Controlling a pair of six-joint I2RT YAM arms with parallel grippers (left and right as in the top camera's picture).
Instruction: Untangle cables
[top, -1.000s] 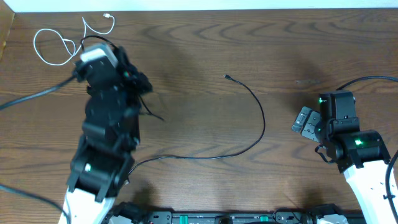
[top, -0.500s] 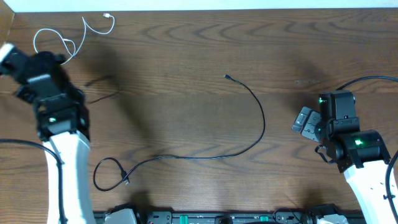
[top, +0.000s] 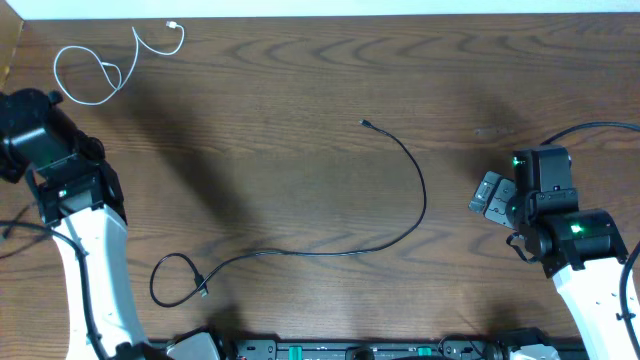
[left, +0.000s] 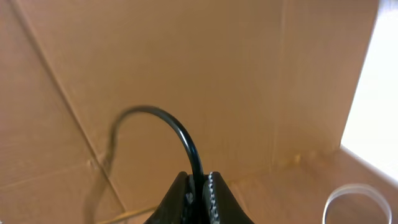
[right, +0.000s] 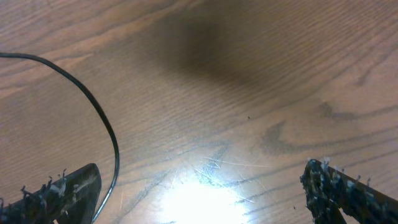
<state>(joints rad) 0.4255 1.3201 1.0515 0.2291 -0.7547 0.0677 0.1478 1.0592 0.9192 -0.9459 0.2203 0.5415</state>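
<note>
White cable (top: 108, 68) coils at the worktop's (top: 300, 70) far left corner. Long black cable (top: 423, 198) arcs from the centre to a loop near the front left. Left end effector (left: 198, 186), facing cardboard (left: 186, 56), pinches a short black cable (left: 181, 132). Right end effector (right: 193, 186) gapes.

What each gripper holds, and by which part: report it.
Left gripper is shut on a black cable, pinching its cord, no plug showing. Right gripper stands open, holding nothing.
</note>
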